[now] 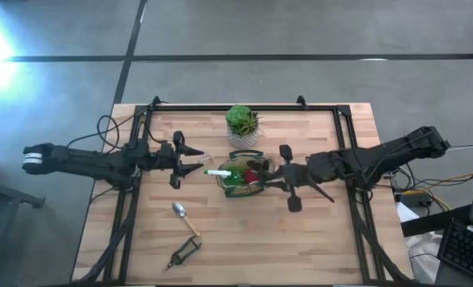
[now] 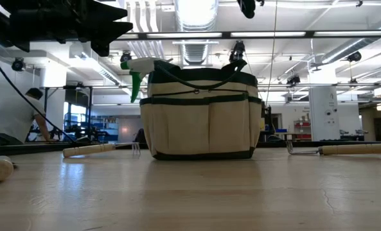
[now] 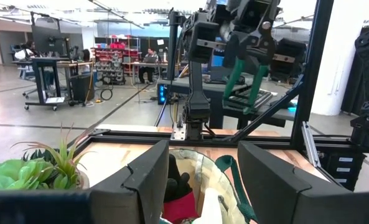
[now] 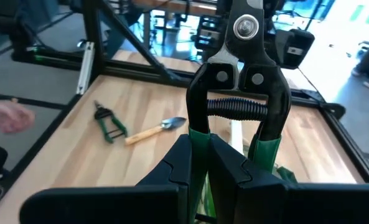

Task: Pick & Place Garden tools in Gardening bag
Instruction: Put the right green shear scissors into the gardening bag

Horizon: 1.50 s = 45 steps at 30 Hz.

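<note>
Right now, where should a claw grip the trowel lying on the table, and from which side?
Its wooden handle, from straight above: the trowel lies flat and apart from the pruner, the handle slim and straight, the blade broad and dished.

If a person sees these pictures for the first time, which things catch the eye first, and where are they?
The gardening bag sits mid-table with a green-and-white tool sticking out. Directly above it, the right gripper grips one green handle of a pair of pruners. The left gripper waits open beside the bag, and a trowel and a second pair of pruners lie on the near table.
</note>
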Each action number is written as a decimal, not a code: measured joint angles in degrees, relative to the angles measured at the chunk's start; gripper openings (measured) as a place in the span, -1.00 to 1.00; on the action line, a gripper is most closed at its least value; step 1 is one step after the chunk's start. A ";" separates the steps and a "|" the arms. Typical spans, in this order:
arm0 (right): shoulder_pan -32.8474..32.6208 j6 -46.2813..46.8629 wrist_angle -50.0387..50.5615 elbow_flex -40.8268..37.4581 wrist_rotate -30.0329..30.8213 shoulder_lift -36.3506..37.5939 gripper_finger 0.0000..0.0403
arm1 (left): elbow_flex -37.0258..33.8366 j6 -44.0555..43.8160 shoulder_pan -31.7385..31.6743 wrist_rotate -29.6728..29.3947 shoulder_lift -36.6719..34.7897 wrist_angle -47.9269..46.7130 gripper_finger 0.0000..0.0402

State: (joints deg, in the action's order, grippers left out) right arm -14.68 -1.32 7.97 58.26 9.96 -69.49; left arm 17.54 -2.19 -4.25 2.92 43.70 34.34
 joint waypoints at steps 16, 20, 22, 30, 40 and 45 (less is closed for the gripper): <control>6.75 -7.87 -0.78 -1.49 -8.79 -2.94 -0.91 | 0.00 0.00 -0.01 -0.01 0.00 -0.55 -0.03; 9.82 -6.93 -2.08 -1.49 -10.02 -5.85 -0.91 | 0.00 0.02 -0.02 -0.02 0.00 -0.59 -0.03; 11.09 -6.39 -3.75 -1.51 -10.35 -7.36 -0.91 | 0.00 0.02 -0.02 0.00 0.00 -0.61 -0.03; 13.68 -5.05 -10.91 -1.49 -14.68 -12.41 -0.91 | 0.00 0.01 0.00 0.00 0.00 -0.61 -0.03; 13.66 -2.99 -10.81 -1.87 -14.44 -13.25 -0.91 | 0.00 0.02 -0.02 0.00 -0.02 -0.74 -0.03; 13.94 -0.92 -10.90 -2.96 -10.57 -13.25 -0.91 | 0.00 0.01 -0.01 0.00 -0.01 -0.74 -0.03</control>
State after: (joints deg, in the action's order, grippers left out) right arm -0.74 -2.24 -2.93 55.30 -0.60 -82.74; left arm 17.54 -2.18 -4.27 2.92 43.69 33.61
